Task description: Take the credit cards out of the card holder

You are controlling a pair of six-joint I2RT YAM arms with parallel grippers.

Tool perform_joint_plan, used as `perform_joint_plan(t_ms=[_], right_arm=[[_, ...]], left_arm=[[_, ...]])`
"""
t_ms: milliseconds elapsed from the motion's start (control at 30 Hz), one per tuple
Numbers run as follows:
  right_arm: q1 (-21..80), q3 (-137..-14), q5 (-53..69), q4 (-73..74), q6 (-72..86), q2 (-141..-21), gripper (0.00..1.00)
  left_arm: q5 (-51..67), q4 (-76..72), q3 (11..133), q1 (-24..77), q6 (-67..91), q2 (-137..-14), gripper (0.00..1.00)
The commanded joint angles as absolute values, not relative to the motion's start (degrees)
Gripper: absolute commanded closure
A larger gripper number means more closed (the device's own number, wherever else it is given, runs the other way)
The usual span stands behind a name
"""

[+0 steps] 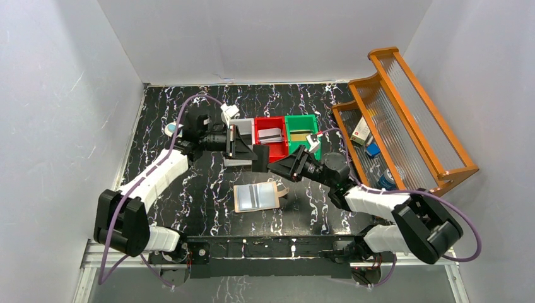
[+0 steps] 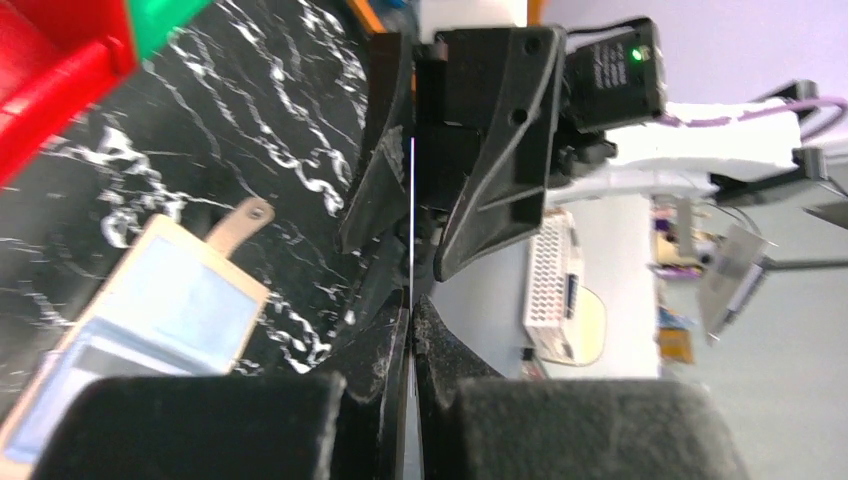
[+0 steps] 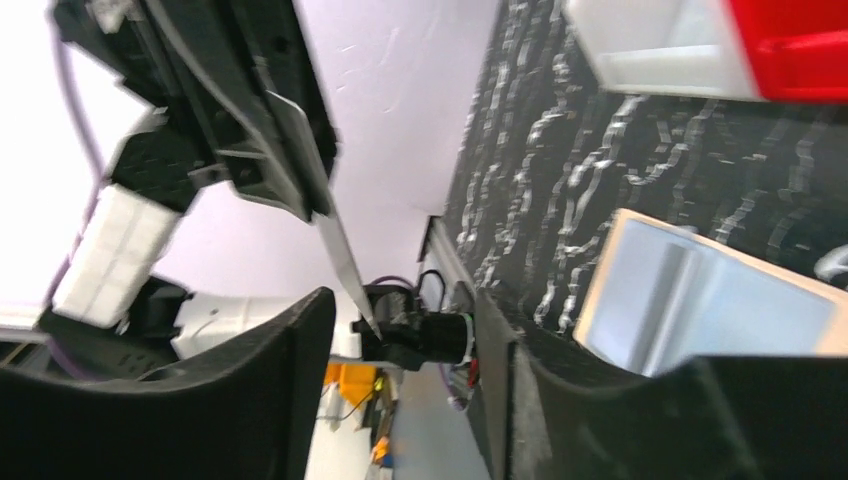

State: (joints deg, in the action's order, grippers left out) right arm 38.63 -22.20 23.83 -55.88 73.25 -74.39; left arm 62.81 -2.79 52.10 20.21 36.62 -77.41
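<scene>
Card holder [image 1: 257, 197] is lying open mid-tabletop [image 1: 164, 113], at 6 o'clock from the red bin [image 1: 270, 120]. Left tool [image 2: 411, 325] is clenching a credit card [image 2: 411, 220] edge-on, at 12 o'clock of the holder. Right tool [image 3: 400, 320] is sitting released, fingers flanking that card.

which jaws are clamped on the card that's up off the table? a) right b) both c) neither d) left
d: the left jaws are pinched shut on the thin card, while the right jaws stand apart on either side of it.
</scene>
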Motion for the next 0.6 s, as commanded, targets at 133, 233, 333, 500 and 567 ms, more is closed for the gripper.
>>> perform_joint_plan(t_ms=[133, 233, 333, 500, 567], right_arm=[[38.3, -22.0, 9.1, -34.3, 66.9, -62.2, 0.29], [38.3, -21.9, 5.3, -29.9, 66.1, -59.0, 0.27], [38.3, -21.7, 3.5, -28.0, 65.4, -56.8, 0.27], [38.4, -21.8, 2.4, -26.3, 65.0, -55.5, 0.26], [38.3, -21.7, 2.3, -26.3, 65.0, -55.5, 0.27]], left_arm=[[38.2, 20.3, 60.4, 20.3, 13.0, -72.8, 1.0], [32.1, 21.5, 61.3, 20.6, 6.5, -72.2, 1.0], [26.6, 21.8, 61.9, 21.6, -0.7, -72.6, 1.0], [17.1, 22.1, 64.6, 22.8, -11.8, -75.5, 1.0], [15.9, 21.5, 65.8, 22.8, -17.5, -76.9, 1.0]])
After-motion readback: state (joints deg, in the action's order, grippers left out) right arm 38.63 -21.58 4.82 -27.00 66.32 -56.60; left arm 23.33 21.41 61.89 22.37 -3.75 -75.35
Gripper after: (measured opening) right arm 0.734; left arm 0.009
